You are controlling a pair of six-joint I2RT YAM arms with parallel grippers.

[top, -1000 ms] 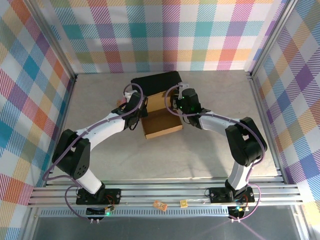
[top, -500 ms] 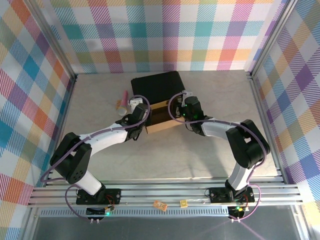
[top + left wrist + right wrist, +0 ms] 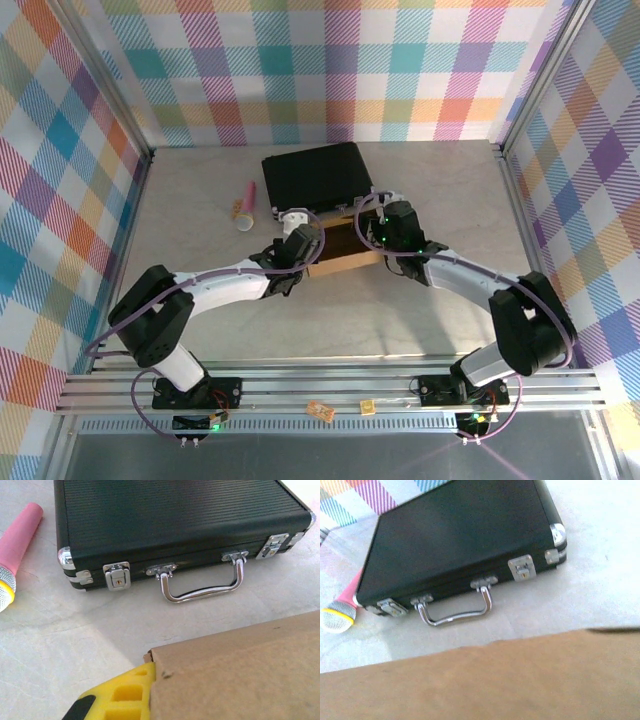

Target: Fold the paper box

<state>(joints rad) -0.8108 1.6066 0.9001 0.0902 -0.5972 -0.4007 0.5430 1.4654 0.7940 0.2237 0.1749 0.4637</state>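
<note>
The left tool (image 3: 310,248) is closed. In its wrist view a cardboard wall lies against its yellow finger (image 3: 120,697), so it seems to pinch the left edge of the paper box (image 3: 345,252). The right tool (image 3: 386,238) sits at the box's right end, but cardboard hides its fingers and I cannot tell whether it is open or closed.

The box is held above the counter (image 3: 400,310) between the two tools, just in front of the black case (image 3: 315,175). A pink microphone (image 3: 243,208) lies off to the left.

The walls look partly raised, so the step in hand is probably shaping the sides, with folding well underway but unfinished. Next, the left tool would need to brace its side while the right tool presses a flap inward along its crease, without shoving the box into the case.
</note>
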